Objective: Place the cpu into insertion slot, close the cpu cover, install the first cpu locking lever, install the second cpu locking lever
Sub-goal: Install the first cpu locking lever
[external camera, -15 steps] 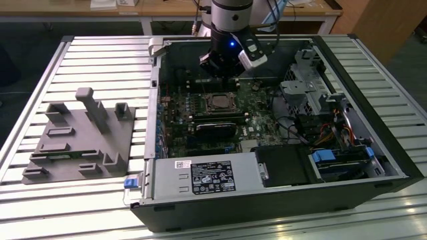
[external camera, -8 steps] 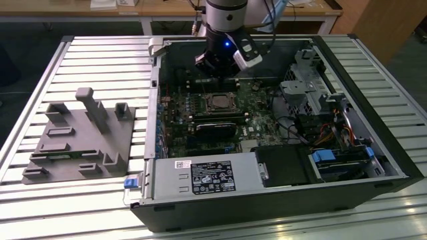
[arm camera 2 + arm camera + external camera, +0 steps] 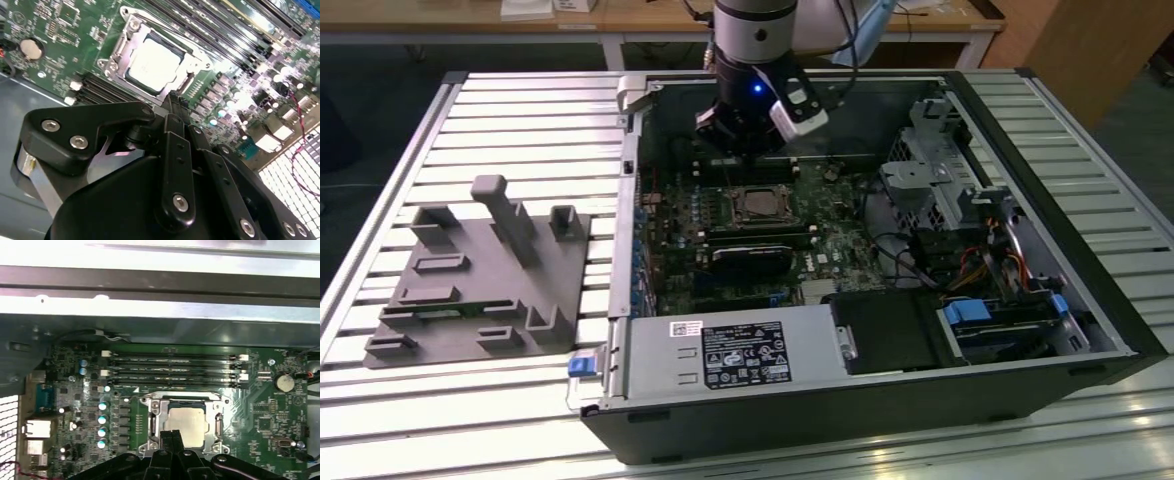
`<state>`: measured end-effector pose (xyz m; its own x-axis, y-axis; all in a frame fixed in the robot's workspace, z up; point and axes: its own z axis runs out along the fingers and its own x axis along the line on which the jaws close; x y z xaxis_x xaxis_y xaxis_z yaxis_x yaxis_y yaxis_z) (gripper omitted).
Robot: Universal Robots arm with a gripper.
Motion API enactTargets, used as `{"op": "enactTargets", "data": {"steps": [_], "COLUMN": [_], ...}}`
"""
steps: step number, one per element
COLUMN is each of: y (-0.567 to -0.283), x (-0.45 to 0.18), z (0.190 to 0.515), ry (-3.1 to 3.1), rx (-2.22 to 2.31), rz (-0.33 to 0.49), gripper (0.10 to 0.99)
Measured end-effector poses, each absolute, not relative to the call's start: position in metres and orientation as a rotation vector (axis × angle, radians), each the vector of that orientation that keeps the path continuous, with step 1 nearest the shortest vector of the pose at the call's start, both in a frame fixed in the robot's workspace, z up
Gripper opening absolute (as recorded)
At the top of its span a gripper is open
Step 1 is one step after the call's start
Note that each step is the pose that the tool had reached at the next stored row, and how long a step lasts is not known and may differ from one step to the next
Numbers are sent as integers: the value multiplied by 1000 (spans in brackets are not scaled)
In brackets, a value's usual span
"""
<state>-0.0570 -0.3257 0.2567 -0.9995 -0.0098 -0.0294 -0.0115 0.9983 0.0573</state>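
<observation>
**Hovering at the socket's edge**

Holding nothing, fingers pressed together, tips just beside the cpu (image 3: 187,421). Lying flat in the insertion slot (image 3: 755,206), with the cpu cover (image 3: 151,416) resting down around it. Running beyond, the memory slots (image 3: 172,371), then the case wall (image 3: 160,285).

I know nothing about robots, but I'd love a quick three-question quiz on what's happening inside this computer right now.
1. True or false: the cpu sits in the insertion slot.
2. The gripper is nearest to: A the cpu cover, B the coin battery, C the power supply.
3. Fill in: in the exterior view, the grey fixture block lies to the computer case's ____.
Key: 1 true; 2 A; 3 the exterior view's left.
</observation>
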Motion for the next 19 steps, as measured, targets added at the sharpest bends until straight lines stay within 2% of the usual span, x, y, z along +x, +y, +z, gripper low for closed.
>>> {"op": "enactTargets", "data": {"steps": [19], "y": [-326], "x": [-85], "z": [255], "ry": [3111], "rx": [-17], "rz": [90], "gripper": [106]}}
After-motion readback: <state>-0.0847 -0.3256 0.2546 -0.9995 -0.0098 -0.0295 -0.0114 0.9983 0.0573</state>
